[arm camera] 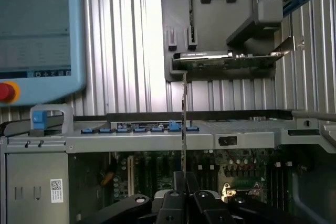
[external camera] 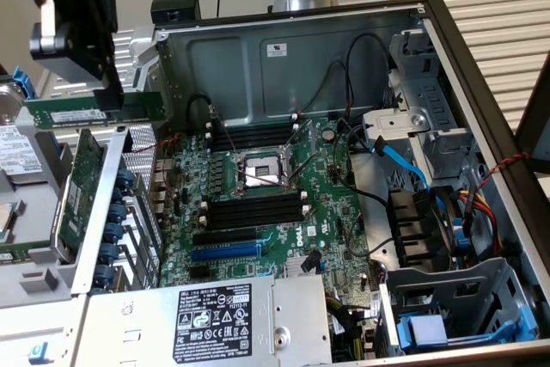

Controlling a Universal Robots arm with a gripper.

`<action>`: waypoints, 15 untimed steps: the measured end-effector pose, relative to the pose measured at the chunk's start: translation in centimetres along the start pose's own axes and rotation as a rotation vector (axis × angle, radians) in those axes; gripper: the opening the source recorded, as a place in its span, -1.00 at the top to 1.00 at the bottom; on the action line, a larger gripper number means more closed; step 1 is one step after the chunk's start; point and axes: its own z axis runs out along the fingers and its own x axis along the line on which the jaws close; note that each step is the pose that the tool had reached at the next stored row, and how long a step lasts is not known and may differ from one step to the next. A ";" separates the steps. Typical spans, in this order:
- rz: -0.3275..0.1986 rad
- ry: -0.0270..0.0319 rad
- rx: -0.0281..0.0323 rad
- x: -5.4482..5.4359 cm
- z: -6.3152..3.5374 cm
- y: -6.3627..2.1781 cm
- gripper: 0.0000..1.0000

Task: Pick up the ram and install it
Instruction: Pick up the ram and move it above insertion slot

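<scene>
My gripper (external camera: pixel 112 99) hangs at the exterior view's upper left, outside the open computer case, shut on the ram (external camera: pixel 77 113). The ram is a long green stick held level, above the case's side wall. In the wrist view the ram (arm camera: pixel 184 124) shows edge-on as a thin line running out from between the black fingertips of the gripper (arm camera: pixel 184 179). On the motherboard (external camera: pixel 326 212) lie black memory slots with white end clips, one bank (external camera: pixel 253 137) behind the processor socket (external camera: pixel 258 169) and one bank (external camera: pixel 253 209) in front of it.
A large green expansion card (external camera: pixel 82 182) stands in a grey plastic tray left of the case. A power supply (external camera: pixel 215 315) fills the front, with a blue cable (external camera: pixel 404 161) and drive cages (external camera: pixel 447 298) to the right. A teach pendant (arm camera: pixel 37 35) lies on the ribbed table.
</scene>
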 end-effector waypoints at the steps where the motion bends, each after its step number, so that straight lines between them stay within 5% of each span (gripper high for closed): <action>1: 0.000 0.0001 -0.0001 0.0 0.00 -0.46 0.75; 15: -0.001 0.0004 -0.0066 -0.5 0.01 -6.81 0.75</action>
